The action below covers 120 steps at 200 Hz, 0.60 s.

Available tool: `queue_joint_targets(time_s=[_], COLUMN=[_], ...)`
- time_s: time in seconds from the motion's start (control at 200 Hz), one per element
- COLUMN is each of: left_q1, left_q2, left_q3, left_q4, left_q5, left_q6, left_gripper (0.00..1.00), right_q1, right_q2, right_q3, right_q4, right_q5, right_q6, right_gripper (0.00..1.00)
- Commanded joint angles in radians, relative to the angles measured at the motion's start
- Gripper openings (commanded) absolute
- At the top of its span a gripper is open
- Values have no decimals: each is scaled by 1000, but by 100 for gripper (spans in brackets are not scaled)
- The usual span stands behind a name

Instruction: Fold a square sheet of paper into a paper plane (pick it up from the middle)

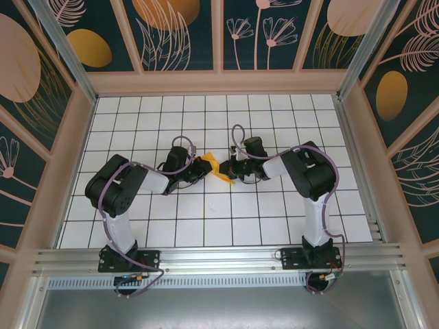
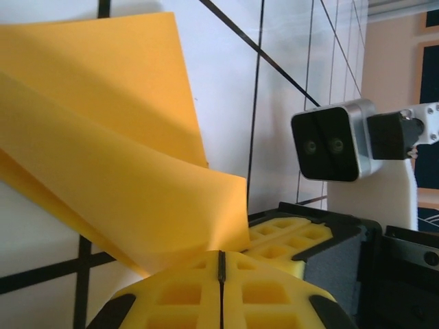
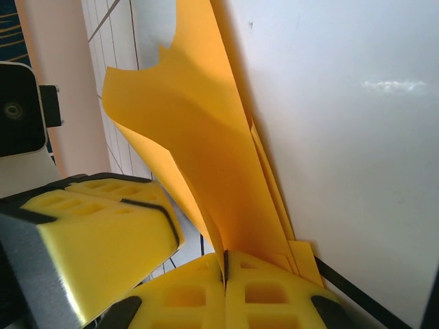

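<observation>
The left claw (image 2: 221,264) and the right claw (image 3: 224,264), close beside each other, both pinch the creased orange paper (image 1: 218,170) over the tiled desk (image 1: 206,226); leaf-patterned panels (image 1: 257,34) surround it.

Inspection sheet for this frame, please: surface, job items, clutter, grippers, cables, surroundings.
Surface: white table with black grid lines.
Job's things: orange paper, folded and creased, held between the two grippers near mid-table.
Clutter: nothing seen.
Grippers: left gripper and right gripper, jaws of both shut on the paper.
Cables: purple cables looped along both arms.
Surroundings: leaf-patterned panels on three sides; metal rail at the near edge.
</observation>
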Motion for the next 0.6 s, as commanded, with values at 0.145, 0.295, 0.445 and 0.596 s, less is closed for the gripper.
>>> queue_joint_targets(time_s=[0.145,0.295,0.445,0.596], left_q1=[-6,-5,-6,-6], left_q2=[43,58,73,84], left_q3=[27,40,50,60], left_q4=[-31,-44,-81,-120], left_q5=[-32,-41,-55,-69], left_q6=[10,14,13,14], left_gripper=[5,4,4,3], right_q1=[-4,-4,-3,-5], right_q2=[14,4,-33,-61], right_q3=[23,33,56,72], right_q4=[-65,-88,-158,-227], right_q5=[-14,-12,15,23], right_q6=[-37,-51,-102,-158], right_gripper=[1,5,11,18])
